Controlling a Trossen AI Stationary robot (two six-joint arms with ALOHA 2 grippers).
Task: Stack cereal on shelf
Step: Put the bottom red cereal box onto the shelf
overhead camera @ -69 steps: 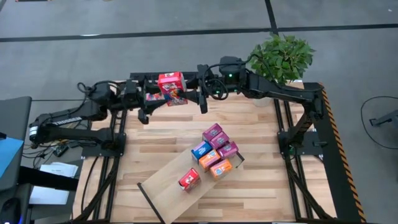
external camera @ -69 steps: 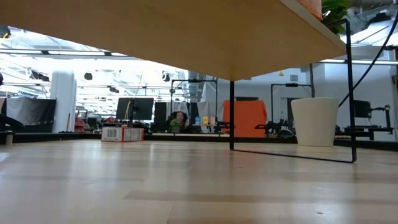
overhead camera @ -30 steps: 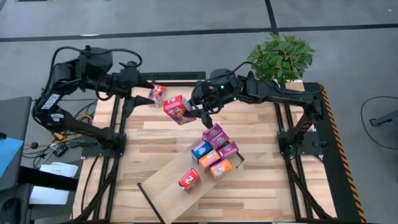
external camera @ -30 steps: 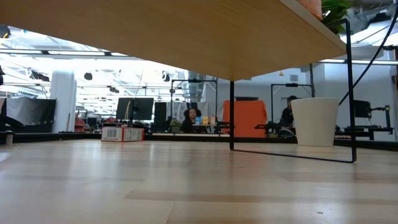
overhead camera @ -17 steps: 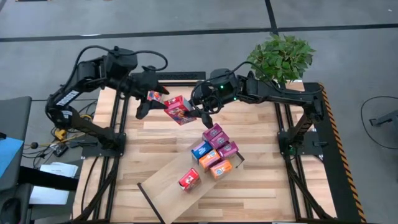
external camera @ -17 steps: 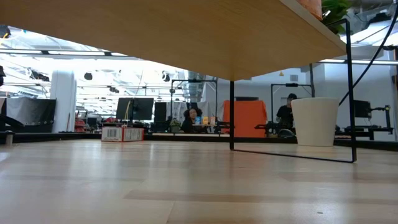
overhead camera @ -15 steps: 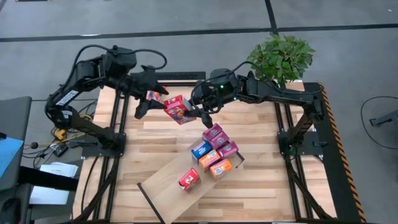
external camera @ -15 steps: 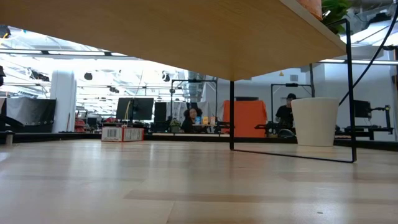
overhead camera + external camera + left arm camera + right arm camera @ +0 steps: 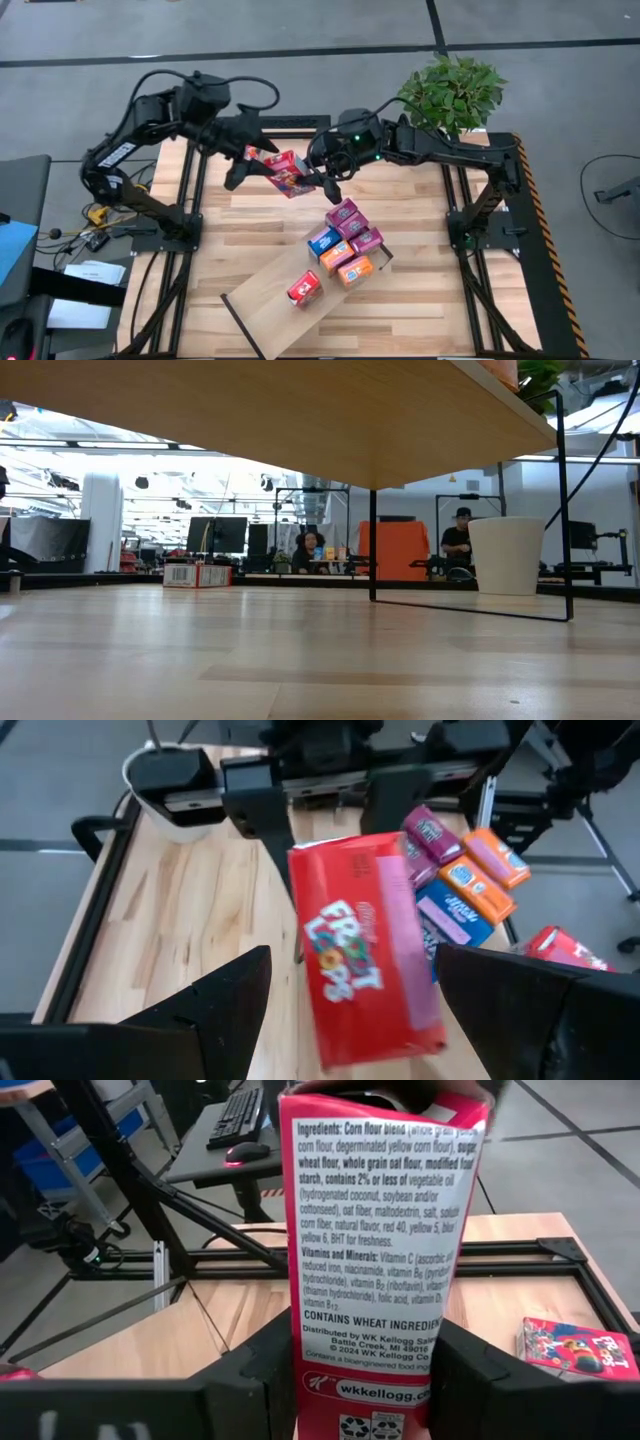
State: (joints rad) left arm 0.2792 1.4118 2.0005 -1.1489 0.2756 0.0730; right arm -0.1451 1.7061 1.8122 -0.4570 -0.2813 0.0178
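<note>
Six boxes (image 9: 345, 243) packed touching at far end of shelf (image 9: 262, 303): three magenta, one blue, two orange. Shelf board laid diagonally on table (image 9: 420, 300). Seventh box, lone red box (image 9: 304, 288), set apart from pack, nearer mid-shelf.

Held box (image 9: 287, 172), red w/ printed front, raised clear of table beyond shelf's loaded end, tilted. Clamped across its narrow sides by R gripper (image 9: 318, 172); jaws closed to box width, one finger each side. R wrist view: ingredient panel of held box (image 9: 378, 1250) filling centre, finger (image 9: 275, 1365) pressed to each edge.

L gripper (image 9: 243, 152) just beside held box, on side away from R gripper, also beyond shelf's loaded end. Jaws spread wide, nothing gripped. L wrist view: held box (image 9: 365, 945) face-on betw. L fingers (image 9: 215, 1010), gap visible each side, no contact seen.

Loose box (image 9: 254, 153), small and red, flat on table farther from shelf than held box, partly hidden under L gripper; seen again in R wrist view (image 9: 565, 1348).

Plant (image 9: 452, 88) at table corner, well apart from shelf, behind R arm.

Low view: shelf underside (image 9: 330, 420) overhead, its thin black leg (image 9: 372, 545) down to table, white pot (image 9: 505, 555) beyond it; grippers not shown. Two people (image 9: 460, 538) far back in room.
</note>
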